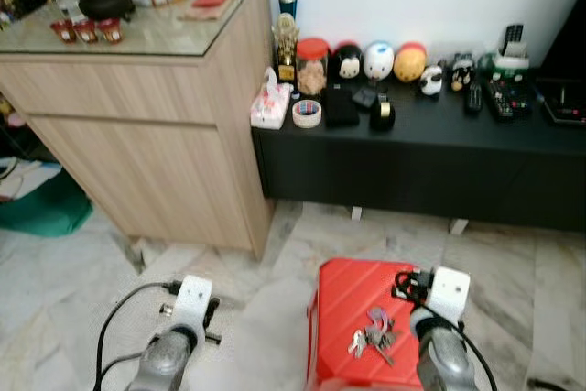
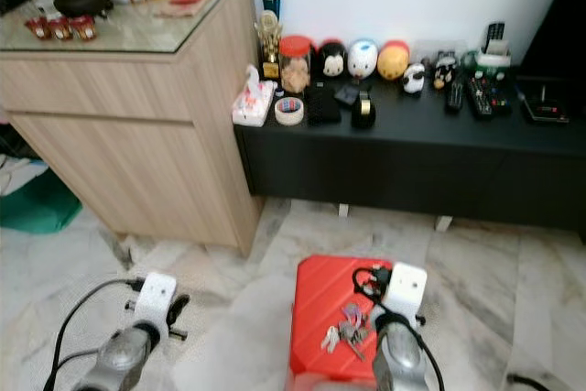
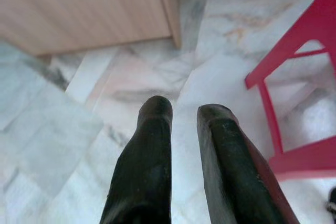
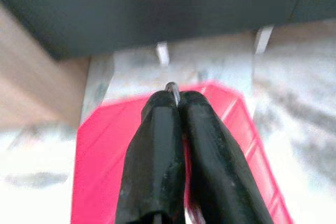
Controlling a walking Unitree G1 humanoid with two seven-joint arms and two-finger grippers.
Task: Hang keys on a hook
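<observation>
Keys (image 1: pixel 374 334) lie in a bunch on the red stool (image 1: pixel 341 304), beside the right arm. Right wrist view: right gripper (image 4: pixel 174 95) above the stool, fingers pressed together, with a small metal tip showing past them, apparently a key. Left wrist view: left gripper (image 3: pixel 184 113) idle over the marble floor (image 3: pixel 79 129), fingers slightly parted, empty. Judgement: pickup stage; no hook visible, so the next move calls for lifting and locating one.

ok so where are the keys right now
In the head views the keys lie on the red stool, right of centre, just left of the right arm; the right end effector is not holding them.
</observation>
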